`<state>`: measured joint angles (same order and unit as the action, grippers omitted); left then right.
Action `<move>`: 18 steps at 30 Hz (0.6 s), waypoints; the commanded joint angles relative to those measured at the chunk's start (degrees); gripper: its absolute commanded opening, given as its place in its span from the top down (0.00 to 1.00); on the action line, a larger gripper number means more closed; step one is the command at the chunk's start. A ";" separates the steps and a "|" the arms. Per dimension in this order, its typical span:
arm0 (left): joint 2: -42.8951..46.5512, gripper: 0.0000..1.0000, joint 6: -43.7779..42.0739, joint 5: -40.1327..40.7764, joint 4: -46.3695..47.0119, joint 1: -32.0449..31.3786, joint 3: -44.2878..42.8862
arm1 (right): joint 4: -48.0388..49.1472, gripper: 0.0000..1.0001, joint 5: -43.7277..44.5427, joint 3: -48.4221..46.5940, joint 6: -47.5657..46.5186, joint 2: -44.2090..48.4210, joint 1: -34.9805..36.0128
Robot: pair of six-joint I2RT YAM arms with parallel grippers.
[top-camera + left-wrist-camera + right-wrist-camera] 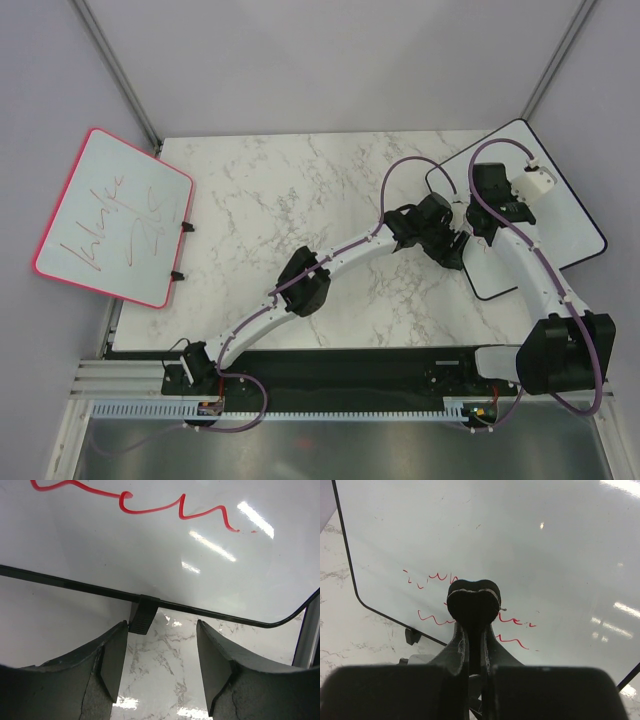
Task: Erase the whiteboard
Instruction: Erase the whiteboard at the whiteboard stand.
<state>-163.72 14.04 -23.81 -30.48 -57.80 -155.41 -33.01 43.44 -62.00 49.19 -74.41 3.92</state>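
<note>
The whiteboard (565, 225) lies at the worktop's (300, 200) 3 o'clock edge, reaching past it. It bears red scribbles (432, 618) near its frame. The left end effector (160, 630) is released, its fingers apart with nothing between them, and a black clip (143, 614) on the frame sits at its 12 o'clock. The right end effector (472, 597) is clenched, fingers closed on a black eraser over the board face. A pink-framed board (115, 215) sits at 9 o'clock.
</note>
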 commanded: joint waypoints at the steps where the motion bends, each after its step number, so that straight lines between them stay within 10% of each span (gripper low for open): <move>1: 0.24 0.35 -0.15 3.25 -11.00 -0.38 3.36 | 1.81 1.00 -0.37 -0.58 -0.67 1.81 0.12; 18: 13.41 0.35 -10.17 3.61 -6.35 2.16 25.83 | 3.92 1.00 -2.66 -1.28 -1.37 3.48 0.21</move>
<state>-151.68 8.45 -19.66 -29.82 -56.29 -136.05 -30.63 40.95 -62.00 48.82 -72.77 3.92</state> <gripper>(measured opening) 0.647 0.059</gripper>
